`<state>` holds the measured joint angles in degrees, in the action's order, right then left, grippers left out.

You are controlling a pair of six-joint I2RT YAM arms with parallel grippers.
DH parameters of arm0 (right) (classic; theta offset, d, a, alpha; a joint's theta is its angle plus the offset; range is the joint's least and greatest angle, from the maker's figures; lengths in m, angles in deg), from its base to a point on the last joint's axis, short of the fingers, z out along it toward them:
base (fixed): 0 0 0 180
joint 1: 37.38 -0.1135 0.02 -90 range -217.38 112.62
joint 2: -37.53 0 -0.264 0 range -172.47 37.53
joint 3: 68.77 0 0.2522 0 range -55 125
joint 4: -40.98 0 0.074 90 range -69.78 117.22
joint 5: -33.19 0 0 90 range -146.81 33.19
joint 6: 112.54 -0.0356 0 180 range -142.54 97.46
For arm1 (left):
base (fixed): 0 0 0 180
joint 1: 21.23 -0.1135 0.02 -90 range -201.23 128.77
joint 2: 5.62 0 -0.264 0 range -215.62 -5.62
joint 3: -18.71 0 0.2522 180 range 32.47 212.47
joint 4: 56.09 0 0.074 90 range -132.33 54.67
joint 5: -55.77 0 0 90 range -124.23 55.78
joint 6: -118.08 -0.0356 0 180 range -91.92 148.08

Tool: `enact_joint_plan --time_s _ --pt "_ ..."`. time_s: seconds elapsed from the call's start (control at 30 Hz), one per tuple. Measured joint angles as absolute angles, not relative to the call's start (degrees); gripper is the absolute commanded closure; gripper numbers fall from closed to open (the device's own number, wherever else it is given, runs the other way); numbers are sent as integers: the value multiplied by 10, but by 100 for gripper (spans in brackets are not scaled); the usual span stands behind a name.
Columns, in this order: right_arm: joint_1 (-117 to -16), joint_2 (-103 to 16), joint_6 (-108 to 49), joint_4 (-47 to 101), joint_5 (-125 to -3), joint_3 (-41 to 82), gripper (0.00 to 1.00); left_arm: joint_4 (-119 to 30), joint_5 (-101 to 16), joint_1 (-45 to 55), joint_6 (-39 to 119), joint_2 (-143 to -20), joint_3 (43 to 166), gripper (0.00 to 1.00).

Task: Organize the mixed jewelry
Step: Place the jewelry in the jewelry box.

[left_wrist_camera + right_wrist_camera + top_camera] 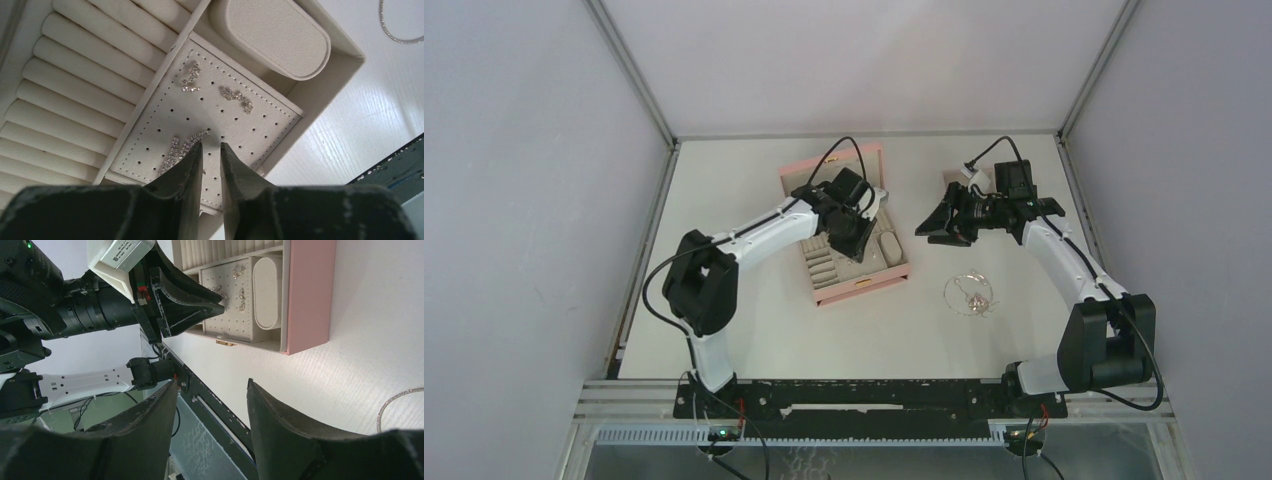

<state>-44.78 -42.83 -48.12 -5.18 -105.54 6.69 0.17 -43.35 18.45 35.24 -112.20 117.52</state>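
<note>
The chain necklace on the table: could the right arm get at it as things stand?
Probably yes. The chain necklace lies uncovered on the table with other jewelry inside its loop, and the right gripper hangs open and empty just beyond it.

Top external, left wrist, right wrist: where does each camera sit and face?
Top external: above and behind, looking down on the table; left arm and right arm show.
Left wrist: above the box, looking down at its earring pad; left pincer shows.
Right wrist: looking across the table at the box; right pincer shows.
Wrist views share the earrings.
</note>
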Motion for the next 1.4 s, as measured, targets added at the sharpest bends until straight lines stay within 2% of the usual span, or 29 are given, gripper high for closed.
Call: enact_joint_plan --time_s 0.47,0.97,1.4 --pt "-453 -428 -481 -52 -1055 67 38 13 -425 182 345 -1120 1177 76" --pt "-458 -428 -481 -53 -1047 67 38 103 -451 179 326 -1103 1219 75" --pt "-458 -406 -462 -73 -1018 67 39 33 -445 179 377 -1086 1227 78"
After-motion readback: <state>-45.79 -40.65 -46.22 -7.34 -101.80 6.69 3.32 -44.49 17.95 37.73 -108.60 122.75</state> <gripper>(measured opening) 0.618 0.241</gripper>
